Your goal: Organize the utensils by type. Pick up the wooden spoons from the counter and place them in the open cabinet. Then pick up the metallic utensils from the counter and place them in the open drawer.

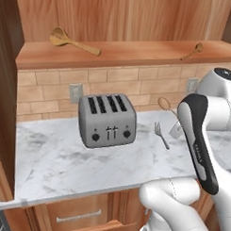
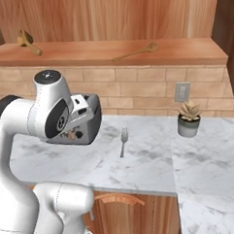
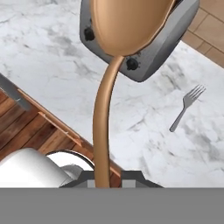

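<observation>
Coppery spoon [image 3: 114, 52] long axis 6-to-12 o'clock in hand view, bowl at 12 (over toaster [image 3: 148, 52]); tool [image 3: 103, 180] clamped on handle. Fork [image 3: 187, 107] on worktop [image 3: 52, 65], tines toward 1.

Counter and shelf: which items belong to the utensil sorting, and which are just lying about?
Job:
- long light-brown wooden spoon, left on the reddish-brown cabinet shelf
- second wooden spoon, right on that shelf
- slim silver fork on the white marble counter
- thin coppery spoon, held in the shut gripper

Lying about:
- grey four-slot toaster
- small potted succulent
- wall outlet
</observation>
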{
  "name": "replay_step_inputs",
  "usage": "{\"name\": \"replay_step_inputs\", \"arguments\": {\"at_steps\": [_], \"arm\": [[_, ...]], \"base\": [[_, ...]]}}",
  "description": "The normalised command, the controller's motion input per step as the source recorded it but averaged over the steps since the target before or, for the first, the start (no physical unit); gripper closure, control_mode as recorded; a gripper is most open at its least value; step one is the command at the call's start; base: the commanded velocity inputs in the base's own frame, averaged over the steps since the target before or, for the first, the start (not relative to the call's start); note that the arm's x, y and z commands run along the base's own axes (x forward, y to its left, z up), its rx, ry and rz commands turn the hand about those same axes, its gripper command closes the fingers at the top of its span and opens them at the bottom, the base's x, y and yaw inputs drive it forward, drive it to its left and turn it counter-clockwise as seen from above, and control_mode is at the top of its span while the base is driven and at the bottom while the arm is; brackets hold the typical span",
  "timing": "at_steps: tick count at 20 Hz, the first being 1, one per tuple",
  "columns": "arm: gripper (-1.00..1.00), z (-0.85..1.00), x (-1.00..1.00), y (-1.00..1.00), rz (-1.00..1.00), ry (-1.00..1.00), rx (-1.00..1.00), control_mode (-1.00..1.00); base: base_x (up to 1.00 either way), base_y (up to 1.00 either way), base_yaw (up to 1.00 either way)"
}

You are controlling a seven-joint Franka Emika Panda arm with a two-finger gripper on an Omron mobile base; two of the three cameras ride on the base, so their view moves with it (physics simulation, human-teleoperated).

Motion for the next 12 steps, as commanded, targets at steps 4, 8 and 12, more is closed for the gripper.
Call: {"name": "replay_step_inputs", "arguments": {"at_steps": [4, 8, 12], "arm": [[1.0, 0.0, 0.0, 0.0, 0.0, 0.0, 0.0, 1.0], [1.0, 0.0, 0.0, 0.0, 0.0, 0.0, 0.0, 1.0], [1.0, 0.0, 0.0, 0.0, 0.0, 0.0, 0.0, 1.0]], "base": [[-0.32, 0.11, -0.2], [-0.64, 0.0, -0.2], [-0.89, 0.0, -0.18]]}}
